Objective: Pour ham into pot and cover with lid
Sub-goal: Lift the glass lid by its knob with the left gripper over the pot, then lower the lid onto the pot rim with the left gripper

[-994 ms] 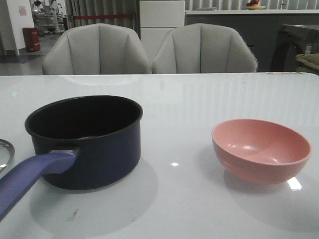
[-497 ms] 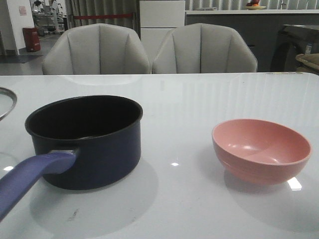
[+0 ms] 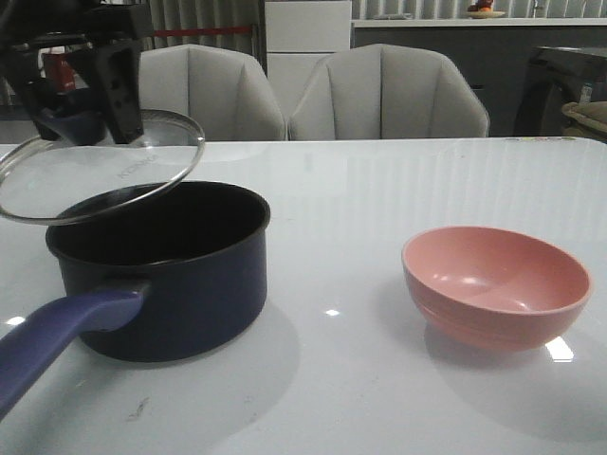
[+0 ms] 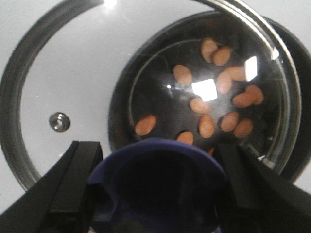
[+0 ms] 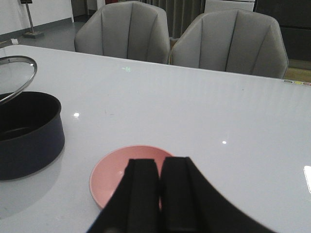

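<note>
Holding the lid [image 3: 100,166] by its blue-purple knob [image 4: 158,187], the left gripper [image 3: 90,90] stood at the far left, its two black fingers [image 4: 73,187] clamped either side of that knob. Lid: clear glass, steel rim, tilted, carried in the air directly beneath the claw and above the rear-left rim of the pot (faint lettering showed on the glass in the front view, too blurred to read there).

Pot [image 3: 166,275]: dark navy, black inside, standing on the white table [image 3: 360,190] just below and slightly right of the left claw; its purple-blue handle [image 3: 62,332] ran toward the camera.

Ham [image 4: 223,104]: about a dozen small flat orange pieces, seen through the glass in the left wrist view, lying on the pot's black floor under the claw.

Pink bowl [image 3: 496,284]: upright, well apart to the right of the pot, ahead of the right claw in its wrist view.

Right gripper [image 5: 159,194]: fingers pressed together, nothing between them, held high and well back from the bowl.

Two grey chairs [image 3: 389,90] stood beyond the table.
</note>
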Action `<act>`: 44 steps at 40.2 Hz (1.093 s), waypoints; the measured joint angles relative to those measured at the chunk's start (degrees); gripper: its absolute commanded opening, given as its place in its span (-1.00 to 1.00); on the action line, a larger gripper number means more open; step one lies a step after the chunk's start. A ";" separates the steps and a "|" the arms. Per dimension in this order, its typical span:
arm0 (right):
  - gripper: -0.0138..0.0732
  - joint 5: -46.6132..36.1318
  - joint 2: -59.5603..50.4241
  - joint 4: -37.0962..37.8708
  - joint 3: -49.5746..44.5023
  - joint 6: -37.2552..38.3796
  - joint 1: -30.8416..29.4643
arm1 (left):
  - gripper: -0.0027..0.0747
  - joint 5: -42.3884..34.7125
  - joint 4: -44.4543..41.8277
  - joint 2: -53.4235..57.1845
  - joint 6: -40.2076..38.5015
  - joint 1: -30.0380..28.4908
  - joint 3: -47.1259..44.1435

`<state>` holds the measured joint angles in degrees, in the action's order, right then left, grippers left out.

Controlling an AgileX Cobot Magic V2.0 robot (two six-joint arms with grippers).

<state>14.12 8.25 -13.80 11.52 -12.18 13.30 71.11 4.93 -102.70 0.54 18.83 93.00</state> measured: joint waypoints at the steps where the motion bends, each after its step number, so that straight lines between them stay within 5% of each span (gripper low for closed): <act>1: -0.31 0.00 0.00 0.00 0.00 0.00 0.00 | -0.34 0.00 0.00 0.00 0.09 0.36 0.00; 44: -0.31 0.00 0.00 0.00 0.00 0.00 0.00 | -0.24 0.25 1.55 -5.69 0.35 5.26 1.42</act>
<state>14.12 8.25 -13.80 11.52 -12.18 13.30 71.35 6.48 -108.39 0.88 24.09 94.42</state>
